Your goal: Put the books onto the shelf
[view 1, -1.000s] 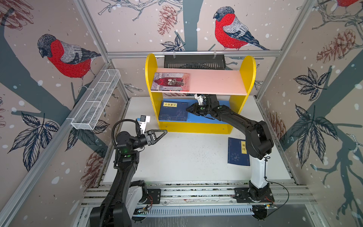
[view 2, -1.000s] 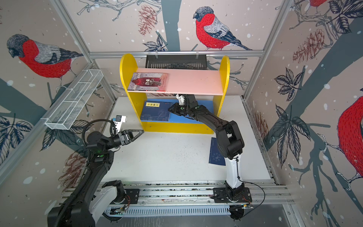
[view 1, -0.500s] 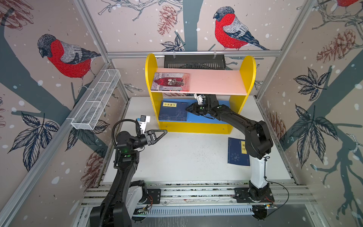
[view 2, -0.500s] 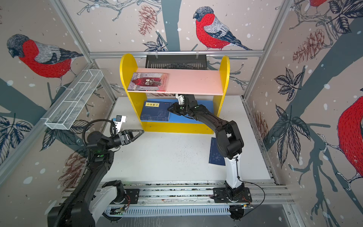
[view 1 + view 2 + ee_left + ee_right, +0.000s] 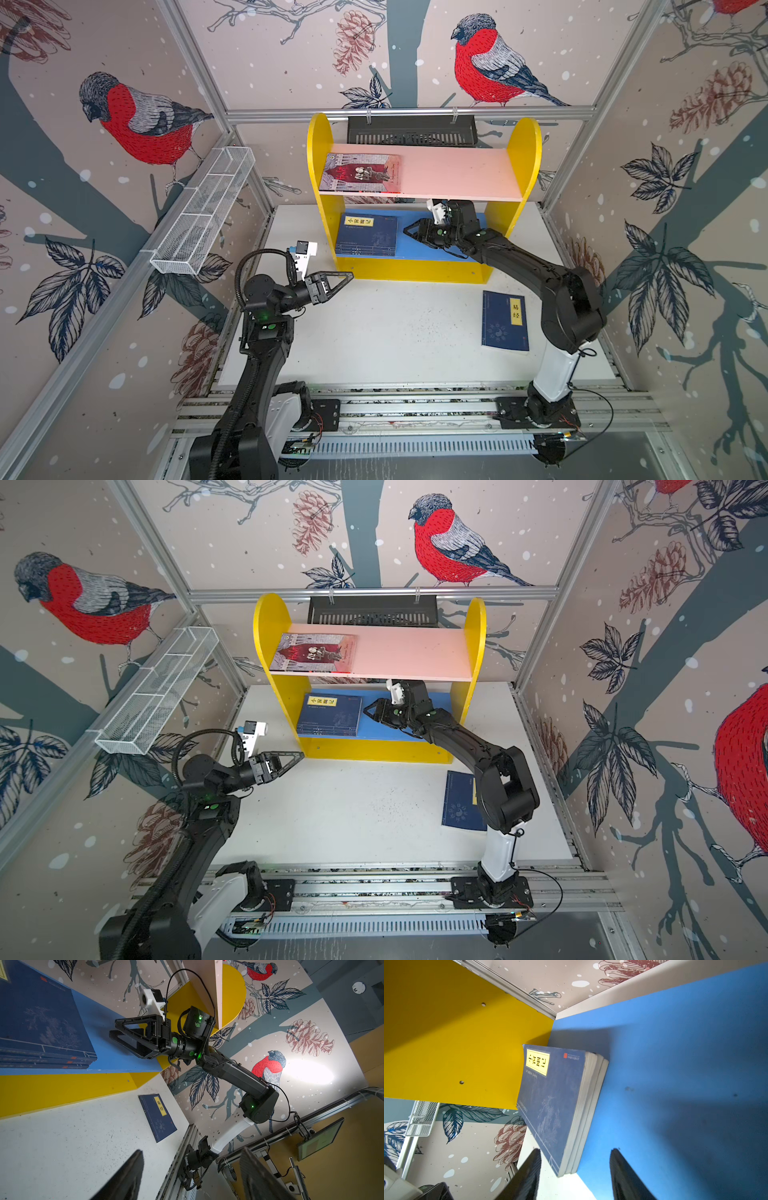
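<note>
Directions are read in both top views, with 12 o'clock at the back wall.

1. The shelf (image 5: 319,158) stands on the table (image 5: 395,332) at 12 o'clock.
2. The illustrated book (image 5: 360,172) lies flat at the 9 o'clock end of the pink board (image 5: 457,174).
3. A stack (image 5: 366,235) of three navy books lies flat at the 9 o'clock end of the blue board (image 5: 675,1043), touching the yellow side.
4. The right gripper (image 5: 113,1027) is inside the lower tier, at 3 o'clock of the stack and just beside it. Its jaws are spread and hold nothing. The pink board overhangs it.
5. The loose book (image 5: 505,322) lies flat on the table at 3 o'clock. The right arm (image 5: 569,307) stands just beside it at its 3 o'clock and covers its edge in a top view.
6. The left gripper (image 5: 351,274) hovers at 9 o'clock, near the shelf's front corner. Its jaws are spread and empty.
7. The basket (image 5: 203,208) hangs at 10 o'clock. The tray (image 5: 411,131) hangs behind the shelf.
</note>
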Controlling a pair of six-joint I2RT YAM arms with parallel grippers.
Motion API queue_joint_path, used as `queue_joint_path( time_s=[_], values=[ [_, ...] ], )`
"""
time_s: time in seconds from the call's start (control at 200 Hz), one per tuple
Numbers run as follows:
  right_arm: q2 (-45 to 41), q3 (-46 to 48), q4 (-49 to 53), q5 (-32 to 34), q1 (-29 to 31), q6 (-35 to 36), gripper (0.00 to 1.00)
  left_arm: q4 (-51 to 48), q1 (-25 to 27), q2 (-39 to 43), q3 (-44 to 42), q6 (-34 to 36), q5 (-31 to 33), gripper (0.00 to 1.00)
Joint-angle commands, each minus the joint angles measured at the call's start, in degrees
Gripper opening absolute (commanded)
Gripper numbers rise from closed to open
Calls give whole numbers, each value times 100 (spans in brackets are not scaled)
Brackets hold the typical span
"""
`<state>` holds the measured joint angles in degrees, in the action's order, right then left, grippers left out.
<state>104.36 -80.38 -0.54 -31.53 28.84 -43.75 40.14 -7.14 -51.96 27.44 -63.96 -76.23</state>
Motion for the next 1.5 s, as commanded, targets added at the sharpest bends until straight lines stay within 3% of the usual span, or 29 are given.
queue_joint_path(
  time_s=[0.0,0.26,0.425,0.505,0.61,0.716,0.806,0.866,1.006,1.176,1.296,1.491],
  values=[
    [-322,355,-424,50,40,-108,56,-365,-4,-7,180,407,3,74],
    [-953,898,283,427,314,347,57,-2905,-76,2,863,2558,343,77],
    [-1419,1191,731,866,692,663,57,-3692,-120,26,1131,3313,567,77],
    [-1691,1291,1032,1282,1004,841,57,-3964,-121,65,1234,3605,650,77],
    [-2134,1516,1376,2304,1579,852,57,-4330,-121,105,1375,3985,716,77],
    [-2764,2130,1392,3417,2221,495,59,-4693,-121,116,1481,4470,716,77],
    [-3218,2691,1609,3932,2354,-45,60,-4982,-108,141,1542,5090,486,77],
    [-3610,3140,1670,4198,2345,-423,60,-4968,-95,160,1573,5144,358,77],
    [-4303,3803,2058,5015,2265,-1134,62,-5025,12,118,1737,5311,-15,78],
    [-4818,4137,3079,6410,1940,-2080,66,-4708,157,116,1655,4816,265,78],
    [-5140,4446,3003,6026,856,-1871,68,-4606,221,143,1601,4215,913,77],
    [-5750,4852,2776,5628,-482,-1526,72,-5306,230,99,1761,4080,1815,77]
  ],
)
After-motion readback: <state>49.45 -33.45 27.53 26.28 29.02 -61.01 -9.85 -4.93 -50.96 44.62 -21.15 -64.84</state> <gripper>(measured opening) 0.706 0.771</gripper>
